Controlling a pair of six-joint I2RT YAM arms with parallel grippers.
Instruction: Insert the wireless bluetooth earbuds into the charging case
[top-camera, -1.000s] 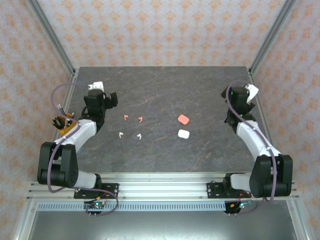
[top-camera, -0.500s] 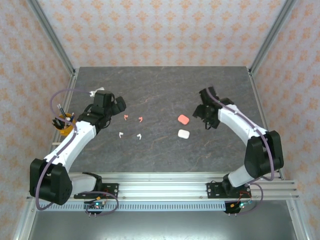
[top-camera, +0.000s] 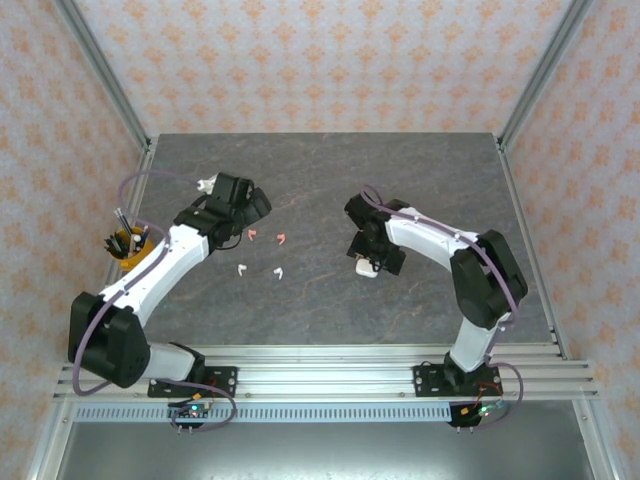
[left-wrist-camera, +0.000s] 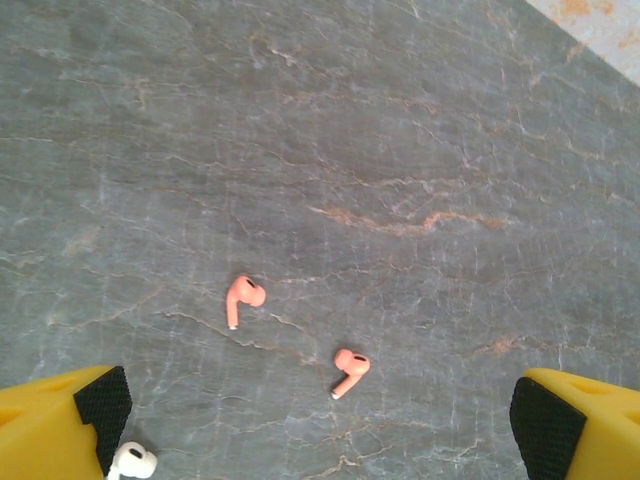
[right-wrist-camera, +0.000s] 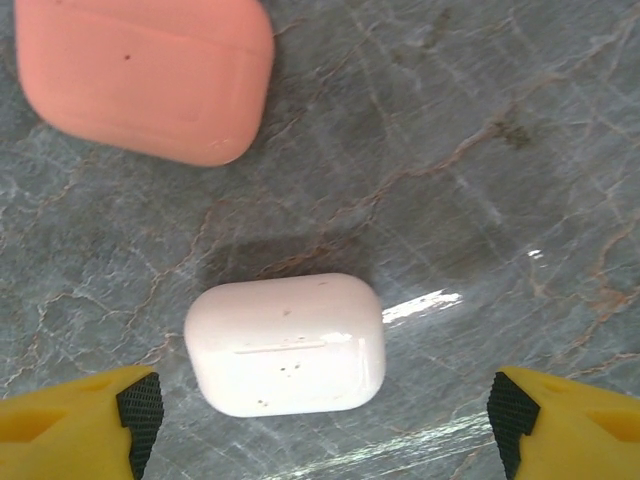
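From the top cam: left gripper (top-camera: 248, 210) hanging just behind the pink earbuds (top-camera: 253, 235), white earbuds (top-camera: 241, 268) a bit nearer the bases; right gripper (top-camera: 375, 258) parked right over the white case (top-camera: 368, 270). Left wrist cam: fingers spread wide, nothing held, both pink earbuds ahead between them, stems pointing back at the fingers. Right wrist cam: spread wide too, empty, white case between the pads with its long axis running pad to pad, pink case (right-wrist-camera: 145, 75) just beyond. Guessing left arm for earbuds, right for case.

Top view high overhead, wrist views close, facing tabletop (top-camera: 330, 170)
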